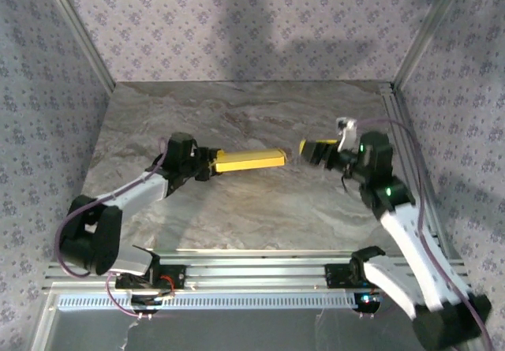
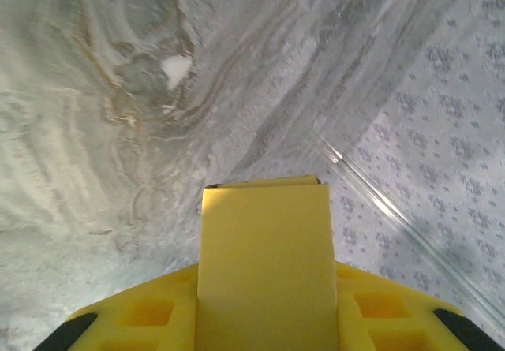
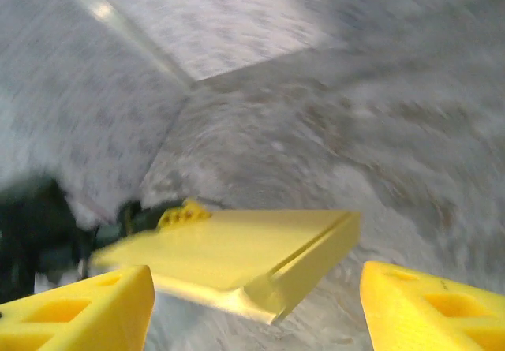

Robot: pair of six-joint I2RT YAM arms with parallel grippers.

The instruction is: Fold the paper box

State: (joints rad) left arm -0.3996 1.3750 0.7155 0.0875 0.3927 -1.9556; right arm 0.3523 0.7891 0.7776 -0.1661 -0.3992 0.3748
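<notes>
Top view: paper box (image 1: pixel 248 160), in full box shape, yellow side out, sits horizontal over the marble table (image 1: pixel 237 114), approx. mid-workspace. L gripper (image 1: pixel 207 164) is clamped on its left end. R gripper (image 1: pixel 309 147) is just beside the free end, small gap, no contact.

L wrist cam: box (image 2: pixel 264 264) runs straight out between the L fingers (image 2: pixel 134 315) (far end square).

R wrist cam, blurred: R fingers (image 3: pixel 87 308) are spread wide, with the box corner (image 3: pixel 237 260) ahead between them.
</notes>
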